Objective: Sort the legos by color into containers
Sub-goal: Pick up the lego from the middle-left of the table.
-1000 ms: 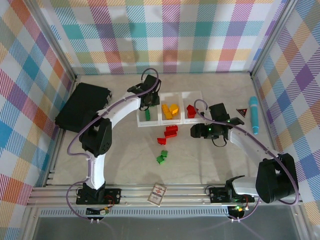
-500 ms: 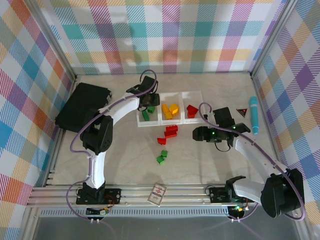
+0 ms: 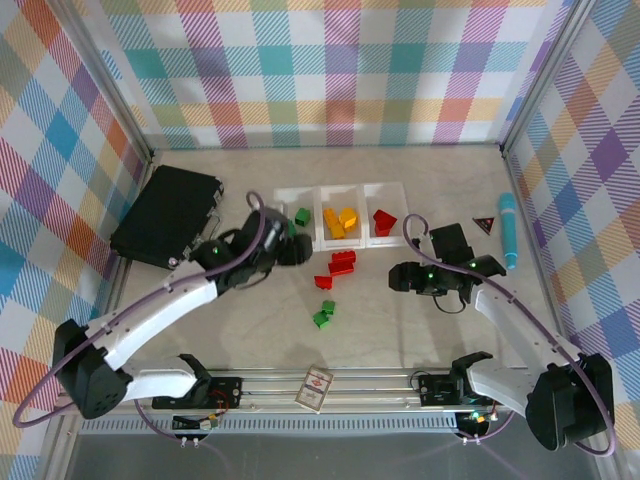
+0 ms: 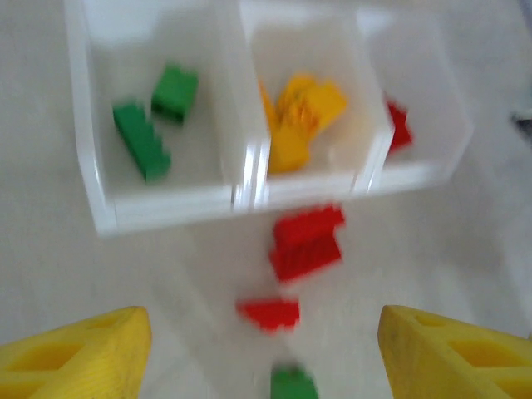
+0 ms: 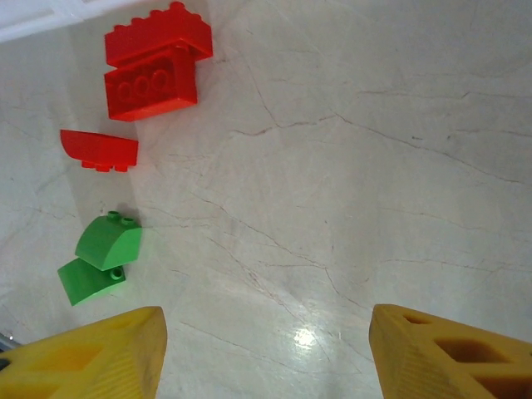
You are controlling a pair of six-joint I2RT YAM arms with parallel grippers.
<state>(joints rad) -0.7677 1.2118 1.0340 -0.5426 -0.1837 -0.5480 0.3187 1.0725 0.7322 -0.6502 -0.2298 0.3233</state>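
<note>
Containers partly filled by color; red legos and green legos lay unsorted on desk. Left gripper and right gripper: fingers apart, empty.

Ahead of the left gripper everything is blurred, leaving the studs unreadable; a green lego between its fingers is cut by the bottom edge, and the red lego ahead-right sits half hidden behind its container wall.

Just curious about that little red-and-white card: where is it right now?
In the top view, the red-and-white card lies by the metal rail at the near edge, about midway across, closest to the loose green legos.
</note>
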